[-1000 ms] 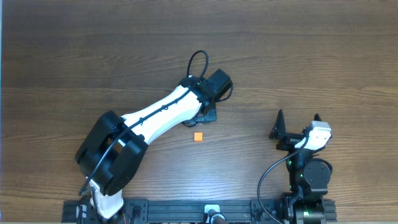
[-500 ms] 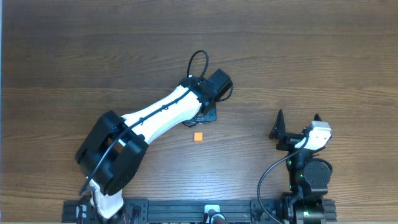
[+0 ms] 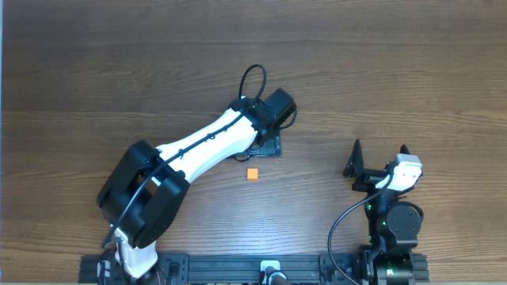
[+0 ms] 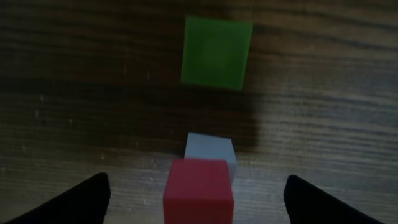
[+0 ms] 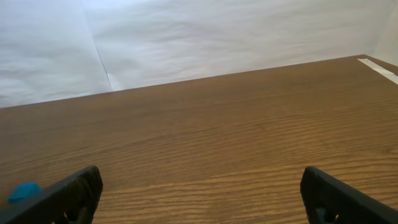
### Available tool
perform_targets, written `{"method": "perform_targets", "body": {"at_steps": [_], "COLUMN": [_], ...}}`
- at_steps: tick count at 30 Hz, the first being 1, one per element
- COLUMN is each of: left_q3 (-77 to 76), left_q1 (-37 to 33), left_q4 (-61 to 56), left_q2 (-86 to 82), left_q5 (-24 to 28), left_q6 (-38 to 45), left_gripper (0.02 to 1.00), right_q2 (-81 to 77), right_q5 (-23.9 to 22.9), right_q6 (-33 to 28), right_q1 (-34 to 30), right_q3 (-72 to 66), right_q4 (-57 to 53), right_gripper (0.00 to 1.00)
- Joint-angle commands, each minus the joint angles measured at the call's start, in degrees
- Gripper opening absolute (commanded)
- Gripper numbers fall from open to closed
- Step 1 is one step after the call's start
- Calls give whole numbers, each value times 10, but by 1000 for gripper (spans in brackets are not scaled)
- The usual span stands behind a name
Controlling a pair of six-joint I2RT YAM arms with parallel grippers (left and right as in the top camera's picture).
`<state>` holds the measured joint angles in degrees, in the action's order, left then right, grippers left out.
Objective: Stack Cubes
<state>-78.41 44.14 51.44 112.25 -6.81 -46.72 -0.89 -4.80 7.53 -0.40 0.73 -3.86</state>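
Three cubes under your left claw (image 4: 198,180), which is released wide.
Red cube (image 4: 198,200) sits between its fingers (image 4: 87,199), on top of the grey cube (image 4: 210,149); green cube (image 4: 216,52) is beyond them; orange cube (image 3: 252,174) lies alone on the bench (image 3: 396,63).

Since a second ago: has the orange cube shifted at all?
No. The orange cube lies at the same spot in the top view, with the same gap to the parked right hand as before.

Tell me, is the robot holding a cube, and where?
Nothing is held. The left tool is open, clear of the red cube; the right tool is open, empty.
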Motion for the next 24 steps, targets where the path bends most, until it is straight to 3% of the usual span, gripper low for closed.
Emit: {"method": "perform_targets", "body": {"at_steps": [1,11,16,20,24], "left_q3": [7,152,153,153,153], "left_q1": [18,52,53,55,55], "left_q4": [9,-65,-65,-65,-68], "left_q2": [-12,-87,-89,-89,-89], "left_q5": [14,47,51,49,48], "left_q6": [-5,-59,-60,-60,-60], "left_gripper": [932,904,866,768,595], "right_q2": [6,6,6,6,6], "right_q5": [5,5,5,5,5], "right_q6": [1,1,1,1,1], "right_q1": [-3,-3,-3,-3,-3], "right_q3": [-4,-4,-4,-4,-4], "right_q4": [0,0,0,0,0], "right_gripper": [993,993,993,991,993]}}
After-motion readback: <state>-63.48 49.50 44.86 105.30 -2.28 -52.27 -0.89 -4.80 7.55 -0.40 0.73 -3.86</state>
